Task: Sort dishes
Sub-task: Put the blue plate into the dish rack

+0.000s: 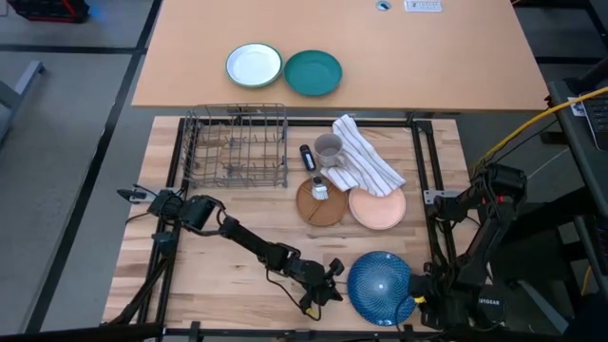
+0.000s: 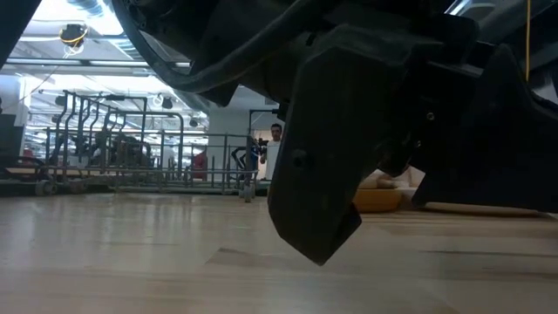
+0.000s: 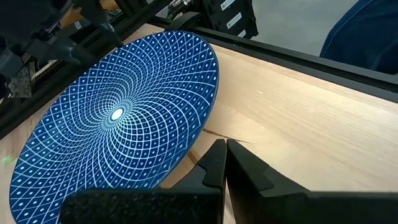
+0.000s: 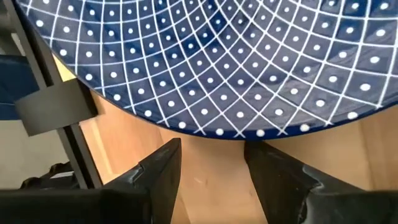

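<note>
Jaws of the right gripper (image 4: pixel 211 171) parted beside blue plate (image 1: pixel 380 287).

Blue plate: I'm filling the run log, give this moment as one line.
blue plate: flat on table, front | left hand: beside its rim, shut, empty | right hand: open at its edge | rack: no plates

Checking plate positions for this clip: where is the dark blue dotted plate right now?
In the high view, the dark blue plate lies flat at the table's near edge, right of centre, between the left gripper and right gripper.
</note>
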`<state>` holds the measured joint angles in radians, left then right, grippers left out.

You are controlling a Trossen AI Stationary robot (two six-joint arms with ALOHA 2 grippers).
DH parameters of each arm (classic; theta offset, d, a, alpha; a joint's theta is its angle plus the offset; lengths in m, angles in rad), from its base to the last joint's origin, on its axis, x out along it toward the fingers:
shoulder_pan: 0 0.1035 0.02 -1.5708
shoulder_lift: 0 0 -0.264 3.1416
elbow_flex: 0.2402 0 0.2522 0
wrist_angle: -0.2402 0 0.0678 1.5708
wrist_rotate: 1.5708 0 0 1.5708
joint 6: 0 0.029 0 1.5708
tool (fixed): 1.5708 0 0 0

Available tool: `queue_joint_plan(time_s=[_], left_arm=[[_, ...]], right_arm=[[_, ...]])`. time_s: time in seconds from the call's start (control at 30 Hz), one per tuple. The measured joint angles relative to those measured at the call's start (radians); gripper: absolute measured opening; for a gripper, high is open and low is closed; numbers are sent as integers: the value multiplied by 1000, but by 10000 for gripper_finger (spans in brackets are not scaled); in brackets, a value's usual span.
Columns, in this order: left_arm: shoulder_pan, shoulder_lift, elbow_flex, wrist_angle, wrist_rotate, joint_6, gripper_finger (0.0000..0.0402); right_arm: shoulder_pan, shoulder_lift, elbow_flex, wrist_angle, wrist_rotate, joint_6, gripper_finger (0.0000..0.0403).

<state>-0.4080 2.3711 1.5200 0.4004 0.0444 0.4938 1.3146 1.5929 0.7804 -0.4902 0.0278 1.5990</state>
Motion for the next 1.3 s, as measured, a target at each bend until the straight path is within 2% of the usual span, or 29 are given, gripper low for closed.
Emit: queue_joint_plan(time_s=[0.33,0.6,0.97,1.2,1.3], left_arm=[[3,-1,0,-47,-5,4,3],[0,-29,0,-201,-12,2,3],[-11,-138,-1,-402,-113,-1,3],[-13,-145,0,-490,-118,-21,3],[-21,-142,-1,-560,-155,-36,3]], right_arm=[[-87,3,-2,7,34,39,191],[-121,4,-1,1,63,83,191],[-145,8,-3,-2,216,112,191],[-225,10,-4,-1,217,88,191],[-260,10,-3,0,219,60,191]])
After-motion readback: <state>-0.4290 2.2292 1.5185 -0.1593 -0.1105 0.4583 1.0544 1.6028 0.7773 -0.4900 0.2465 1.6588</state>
